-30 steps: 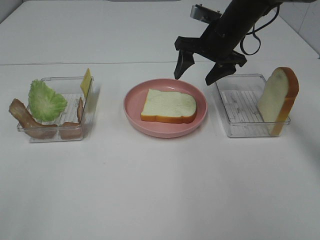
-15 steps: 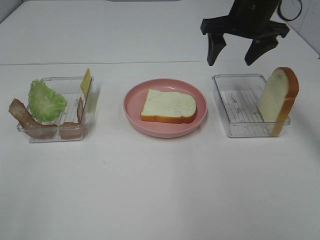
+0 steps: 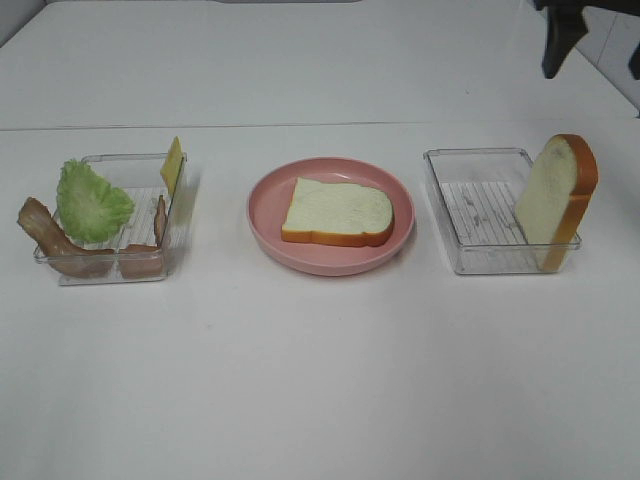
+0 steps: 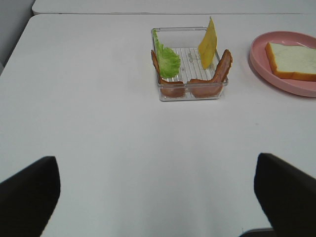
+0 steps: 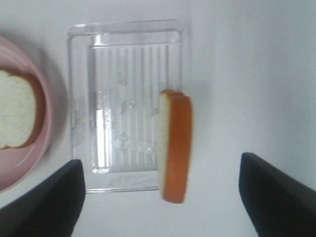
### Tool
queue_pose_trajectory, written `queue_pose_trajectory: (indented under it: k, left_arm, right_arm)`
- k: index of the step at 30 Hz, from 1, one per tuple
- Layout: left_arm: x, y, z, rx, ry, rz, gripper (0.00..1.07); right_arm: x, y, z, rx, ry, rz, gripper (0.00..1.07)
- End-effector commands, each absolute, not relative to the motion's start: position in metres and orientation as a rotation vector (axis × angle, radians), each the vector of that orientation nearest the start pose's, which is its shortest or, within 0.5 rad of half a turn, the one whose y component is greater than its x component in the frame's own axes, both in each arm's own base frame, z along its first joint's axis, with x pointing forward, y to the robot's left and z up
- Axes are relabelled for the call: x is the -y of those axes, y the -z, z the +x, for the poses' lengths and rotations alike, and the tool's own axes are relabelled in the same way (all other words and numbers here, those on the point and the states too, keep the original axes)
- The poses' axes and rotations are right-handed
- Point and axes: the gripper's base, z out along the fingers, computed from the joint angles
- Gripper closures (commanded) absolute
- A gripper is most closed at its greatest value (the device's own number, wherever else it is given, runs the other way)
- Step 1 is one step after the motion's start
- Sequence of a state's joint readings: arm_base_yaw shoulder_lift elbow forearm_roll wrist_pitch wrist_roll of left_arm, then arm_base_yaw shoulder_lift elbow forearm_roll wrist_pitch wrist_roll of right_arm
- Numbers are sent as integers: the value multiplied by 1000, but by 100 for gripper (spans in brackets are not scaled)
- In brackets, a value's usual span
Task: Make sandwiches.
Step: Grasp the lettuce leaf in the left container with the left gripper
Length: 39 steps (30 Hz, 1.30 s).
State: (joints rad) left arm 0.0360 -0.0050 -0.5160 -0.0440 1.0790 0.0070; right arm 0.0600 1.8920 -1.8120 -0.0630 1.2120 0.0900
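- The white table [image 3: 320, 380] carries a plate in the middle and a clear tray on either side, the left one well apart from the plate, the right one close to it.
- The left gripper [image 4: 155, 160] hangs over bare table near the filling tray, with its jaws spread wide and nothing between them.
- The right gripper [image 5: 160, 165] is high above the bread tray, its jaws also wide apart and empty.
- The pink plate [image 3: 265, 215] holds the only piece of the sandwich laid so far.
- The bread tray [image 3: 480, 215], on the right, is bare apart from one slice at its right wall.
- The filling tray [image 3: 135, 170], on the left, holds the lettuce, bacon and cheese.
- The flat bread slice [image 3: 338, 210] lies on the plate with nothing on top.
- The standing bread slice [image 3: 555, 200] leans upright on its crust edge.
- The lettuce leaf [image 3: 92, 200] stands at the tray's left side.
- The bacon strips [image 3: 45, 235] drape over the tray's walls, one of them hanging outside on the left.
- The cheese square [image 3: 173, 163] stands upright in the far right corner.
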Motion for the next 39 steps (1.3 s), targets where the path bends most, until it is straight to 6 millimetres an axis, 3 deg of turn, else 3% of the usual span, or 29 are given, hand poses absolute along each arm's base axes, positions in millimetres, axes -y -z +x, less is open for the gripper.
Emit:
queue_pose_trajectory:
  k: [1,3,5,6,7,8,9,10,11,12,13,14,16,17,18,19,20,22,23,25,26,28,32,39]
  left_arm:
    - [4,-281,-11,-2012,32,-35,6]
    - [4,-281,-11,-2012,32,-35,6]
    - [4,-281,-11,-2012,32,-35,6]
    - [4,-281,-11,-2012,32,-35,6]
    - [4,-281,-11,-2012,32,-35,6]
    - [4,-281,-11,-2012,32,-35,6]
    - [4,-281,-11,-2012,32,-35,6]
    - [4,-281,-11,-2012,32,-35,6]
    - [4,-281,-11,-2013,32,-35,6]
    - [4,-281,-11,-2013,32,-35,6]
    - [4,-281,-11,-2014,32,-35,6]
    - [4,-281,-11,-2014,32,-35,6]
    - [4,-281,-10,-2017,32,-35,6]
    - [4,-281,-10,-2017,32,-35,6]
    - [4,-281,-10,-2017,32,-35,6]
    - [4,-281,-10,-2017,32,-35,6]
    - [4,-281,-10,-2017,32,-35,6]
    - [5,-281,-10,-2016,42,-34,6]
    - [5,-281,-10,-2016,42,-34,6]
    - [5,-281,-10,-2016,46,-34,6]
    - [5,-281,-10,-2016,46,-34,6]
    - [5,-281,-10,-2016,46,-34,6]
    - [5,-281,-10,-2016,46,-34,6]
    - [4,-281,-10,-2016,37,-35,6]
  right_arm:
    - [-11,-336,378,-2853,-6,64,27]
    - [-13,-340,370,-2852,-7,58,27]
    - [-12,-348,313,-2868,-24,67,27]
    - [-12,-348,313,-2868,-24,67,27]
    - [-11,-349,299,-2868,-24,72,27]
    - [-8,-349,263,-2855,6,66,27]
    - [-8,-349,263,-2855,6,66,27]
    - [-6,-349,248,-2840,19,63,27]
    - [-3,-347,209,-2799,47,63,27]
    - [-3,-347,209,-2799,47,63,27]
    - [-1,-347,190,-2770,59,67,27]
    - [-1,-347,190,-2770,59,67,27]
    - [3,-343,124,-2627,62,91,27]
    - [3,-343,124,-2627,62,91,27]
    - [3,-342,108,-2578,58,87,27]
    - [4,-337,77,-2478,54,68,27]
    - [4,-337,77,-2478,54,68,27]
    - [6,-327,40,-2354,67,14,27]
    - [6,-327,40,-2354,67,14,27]
    - [7,-314,11,-2238,69,-3,27]
    - [7,-314,11,-2238,69,-3,27]
    - [7,-302,-8,-2123,67,-6,27]
    - [8,-289,-19,-2045,66,-5,27]
    - [7,-264,-6,-2085,57,-3,27]
